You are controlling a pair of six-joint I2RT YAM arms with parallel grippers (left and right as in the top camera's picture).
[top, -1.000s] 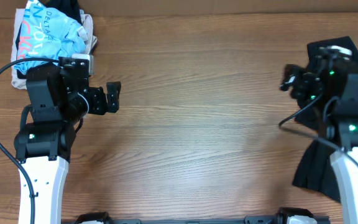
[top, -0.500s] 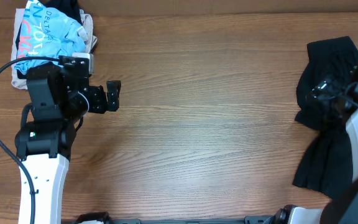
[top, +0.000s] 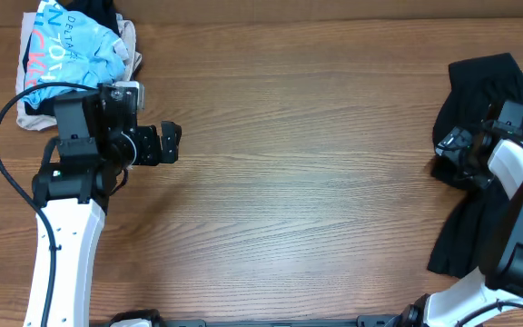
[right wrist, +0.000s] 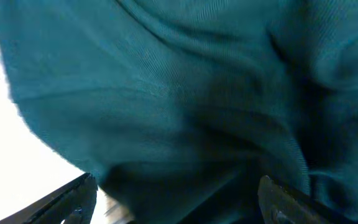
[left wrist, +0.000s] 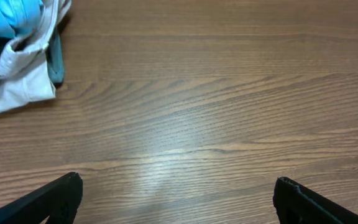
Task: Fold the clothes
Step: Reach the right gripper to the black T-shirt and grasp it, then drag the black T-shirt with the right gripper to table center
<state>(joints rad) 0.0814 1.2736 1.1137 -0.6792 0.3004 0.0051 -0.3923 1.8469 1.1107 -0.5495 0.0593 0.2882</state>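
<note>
Hovering close over black garment (top: 484,77) with right claw (top: 452,150), spread wide, nothing pinched; lies along right edge of desk (top: 334,182), long axis front to back. Left claw (top: 171,143) released too, well apart.

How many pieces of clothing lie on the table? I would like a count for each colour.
Black garment, right side: 1
Light blue shirt, left pile: 1
Beige garment, same pile: 1
Total: 3. A dark patch atop that pile may be a fourth; I cannot tell.

Black clothes (top: 479,77); light blue shirt (top: 71,50), pink lettering; brown woodgrain table (top: 316,136).
</note>
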